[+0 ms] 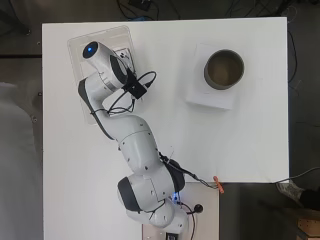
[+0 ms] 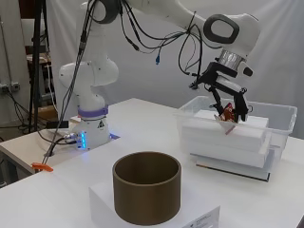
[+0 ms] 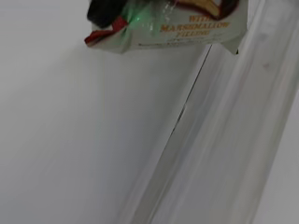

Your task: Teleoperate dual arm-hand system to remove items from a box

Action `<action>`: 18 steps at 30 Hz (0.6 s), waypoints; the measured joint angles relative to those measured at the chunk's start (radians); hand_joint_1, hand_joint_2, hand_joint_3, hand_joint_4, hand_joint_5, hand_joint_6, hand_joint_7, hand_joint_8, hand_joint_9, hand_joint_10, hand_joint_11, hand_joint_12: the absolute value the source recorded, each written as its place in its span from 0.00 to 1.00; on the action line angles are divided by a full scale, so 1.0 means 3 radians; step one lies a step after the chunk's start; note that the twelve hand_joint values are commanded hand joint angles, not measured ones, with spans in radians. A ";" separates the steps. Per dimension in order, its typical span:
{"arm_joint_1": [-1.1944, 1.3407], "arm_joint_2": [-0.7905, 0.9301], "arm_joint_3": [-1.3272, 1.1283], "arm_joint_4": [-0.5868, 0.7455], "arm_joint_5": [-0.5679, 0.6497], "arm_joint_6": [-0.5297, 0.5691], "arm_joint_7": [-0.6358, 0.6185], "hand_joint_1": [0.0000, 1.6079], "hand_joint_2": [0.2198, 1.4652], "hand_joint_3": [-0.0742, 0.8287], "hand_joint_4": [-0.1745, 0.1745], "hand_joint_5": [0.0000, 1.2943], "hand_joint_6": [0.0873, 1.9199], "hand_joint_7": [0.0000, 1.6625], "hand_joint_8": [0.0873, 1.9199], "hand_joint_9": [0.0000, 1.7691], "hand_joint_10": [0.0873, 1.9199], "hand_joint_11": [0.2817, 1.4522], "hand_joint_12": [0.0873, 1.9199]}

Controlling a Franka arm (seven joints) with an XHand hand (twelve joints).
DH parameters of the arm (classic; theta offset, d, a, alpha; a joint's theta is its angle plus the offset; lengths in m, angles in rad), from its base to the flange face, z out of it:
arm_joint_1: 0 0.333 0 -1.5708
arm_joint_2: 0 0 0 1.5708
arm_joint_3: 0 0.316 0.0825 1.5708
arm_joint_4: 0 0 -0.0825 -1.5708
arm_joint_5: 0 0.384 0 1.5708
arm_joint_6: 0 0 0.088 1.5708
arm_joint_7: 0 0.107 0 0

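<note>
Snack packet (image 2: 227,114) pinched by hand (image 2: 231,101) (fingers curled round it), held above white block (image 2: 237,130) in clear box (image 2: 284,118), cup (image 2: 147,186) set nearer.

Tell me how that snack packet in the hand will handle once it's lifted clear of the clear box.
The snack packet looks like thin crinkled wrapper, so it will probably flex and dangle rather than stay stiff. It seems small and light, pinched by the hand over the clear box. Its glossy film, seen in the wrist view, may be slippery and could slide out.
</note>
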 joint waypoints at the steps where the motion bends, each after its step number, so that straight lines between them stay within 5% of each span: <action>1: 0.0011 -0.0158 -0.0088 -0.0075 0.0102 0.0084 -0.0086 0.64 0.76 0.09 0.82 0.69 0.58 0.52 0.13 0.59 0.00 0.38 0.10; 2: 0.0024 -0.0319 -0.0171 -0.0136 0.0178 0.0167 -0.0136 0.62 0.76 0.09 0.91 0.67 0.58 0.53 0.06 0.58 0.00 0.39 0.08; 3: 0.0032 -0.0485 -0.0266 -0.0182 0.0255 0.0238 -0.0167 0.70 0.76 0.09 0.59 0.66 0.59 0.54 0.01 0.54 0.19 0.41 0.08; 4: 0.0024 -0.0639 -0.0368 -0.0203 0.0324 0.0278 -0.0204 0.68 0.76 0.08 0.69 0.66 0.59 0.54 0.00 0.52 0.21 0.42 0.09; 5: -0.0003 -0.0753 -0.0439 -0.0216 0.0363 0.0300 -0.0239 0.73 0.76 0.09 0.46 0.65 0.59 0.55 0.00 0.50 0.36 0.43 0.11; 7: -0.0063 -0.0997 -0.0592 -0.0307 0.0437 0.0410 -0.0341 0.81 0.77 0.09 0.13 0.63 0.62 0.47 0.38 0.51 0.56 0.39 0.22; 8: -0.0055 -0.1116 -0.0707 -0.0394 0.0480 0.0469 -0.0395 0.82 0.78 0.09 0.06 0.61 0.63 0.45 0.33 0.48 0.61 0.35 0.30; 12: -0.0038 -0.1348 -0.1147 -0.0552 0.0569 0.0493 -0.0466 0.82 0.81 0.08 0.00 0.54 0.71 0.37 0.65 0.47 0.71 0.25 0.60; 18: -0.0079 -0.0811 -0.1813 -0.0004 0.0662 0.0549 -0.0653 0.82 0.83 0.08 0.00 0.53 0.80 0.38 0.62 0.44 0.75 0.26 0.76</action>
